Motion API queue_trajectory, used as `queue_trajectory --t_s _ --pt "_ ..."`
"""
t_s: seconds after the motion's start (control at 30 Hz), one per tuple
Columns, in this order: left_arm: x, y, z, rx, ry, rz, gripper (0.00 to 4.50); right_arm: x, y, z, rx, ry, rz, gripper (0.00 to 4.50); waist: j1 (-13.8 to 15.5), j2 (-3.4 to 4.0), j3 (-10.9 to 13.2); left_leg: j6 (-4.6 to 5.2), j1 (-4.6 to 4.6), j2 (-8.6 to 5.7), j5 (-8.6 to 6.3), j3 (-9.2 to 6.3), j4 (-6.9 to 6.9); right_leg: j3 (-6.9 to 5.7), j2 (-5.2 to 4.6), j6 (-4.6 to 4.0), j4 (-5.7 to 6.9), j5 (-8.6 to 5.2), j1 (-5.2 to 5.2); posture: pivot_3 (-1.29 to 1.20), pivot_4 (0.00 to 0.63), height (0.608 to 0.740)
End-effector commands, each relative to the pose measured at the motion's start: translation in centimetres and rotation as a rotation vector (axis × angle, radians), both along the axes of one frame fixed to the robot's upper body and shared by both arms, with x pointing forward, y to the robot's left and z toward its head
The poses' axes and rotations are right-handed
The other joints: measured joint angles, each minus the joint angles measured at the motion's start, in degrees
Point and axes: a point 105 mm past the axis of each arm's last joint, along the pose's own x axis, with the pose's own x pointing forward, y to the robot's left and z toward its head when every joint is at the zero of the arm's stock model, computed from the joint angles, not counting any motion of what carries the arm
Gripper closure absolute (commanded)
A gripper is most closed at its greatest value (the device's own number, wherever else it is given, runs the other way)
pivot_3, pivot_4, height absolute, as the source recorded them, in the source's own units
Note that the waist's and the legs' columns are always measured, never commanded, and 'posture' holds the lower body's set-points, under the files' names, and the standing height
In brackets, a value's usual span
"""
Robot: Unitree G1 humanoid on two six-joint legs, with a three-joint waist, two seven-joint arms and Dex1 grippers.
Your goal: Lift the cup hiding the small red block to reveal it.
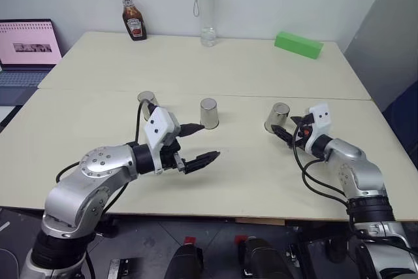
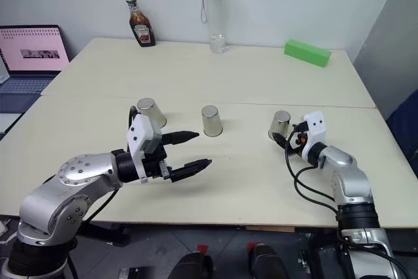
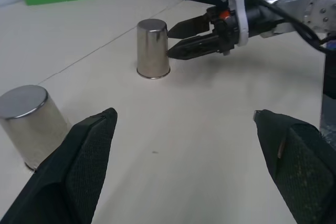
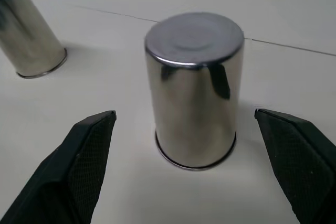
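With its jaws wide apart (nothing held), the right end effector (image 1: pixel 285 132) nears the small shiny silver inverted metal cup (image 1: pixel 278 117) toward the bench's (image 1: pixel 248 181) right edge, and a skewed close could topple it.

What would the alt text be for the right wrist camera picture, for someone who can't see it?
An upturned shiny metal cup stands on a pale table, centred just ahead of the open right gripper, whose two black fingers spread wide on either side without touching it. A second identical cup stands farther back.
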Motion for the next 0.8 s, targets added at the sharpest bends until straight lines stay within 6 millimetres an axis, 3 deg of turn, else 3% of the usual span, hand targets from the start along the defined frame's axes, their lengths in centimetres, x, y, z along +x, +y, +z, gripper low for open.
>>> queue_trajectory --t_s 0.03,0.3,0.4,0.6,0.8 --pt "0.0 -0.3 0.5 -0.002 -0.037 -0.012 0.08 0.8 0.8 1.5 0.001 -0.073 0.029 0.00 0.0 0.00 0.0 0.00 0.01 0.00 0.00 -0.01 0.00 0.00 0.00 0.00 0.01 0.00 0.00 0.00 0.150 0.740" --pt "0.0 -0.3 0.4 -0.003 -0.037 -0.009 0.08 2.4 0.9 1.3 0.024 -0.093 -0.009 0.00 0.1 0.00 0.0 0.00 -0.01 -0.01 0.00 -0.05 0.00 -0.01 0.00 -0.01 -0.01 0.00 0.01 0.00 0.150 0.740" --pt "0.0 -0.4 0.3 -0.001 -0.035 -0.006 0.00 2.7 0.4 1.2 0.000 -0.114 -0.029 0.45 0.1 0.00 0.0 0.00 -0.03 -0.02 0.00 -0.07 0.00 0.01 -0.01 -0.01 -0.02 0.01 0.01 0.00 0.150 0.740" --pt "0.1 -0.3 0.1 0.000 -0.034 0.001 0.00 2.8 0.2 2.5 -0.001 -0.177 -0.039 1.77 0.1 0.01 0.0 0.00 -0.01 0.00 0.00 -0.08 0.00 0.01 -0.01 -0.02 0.01 0.01 0.01 0.00 0.150 0.740" --pt "0.0 -0.4 0.0 -0.005 -0.029 -0.003 0.00 1.2 0.2 5.6 0.050 -0.251 -0.046 1.82 0.1 0.03 0.0 0.00 -0.04 0.00 0.00 -0.11 -0.01 0.01 -0.01 -0.02 0.02 0.01 0.00 0.00 0.150 0.740"
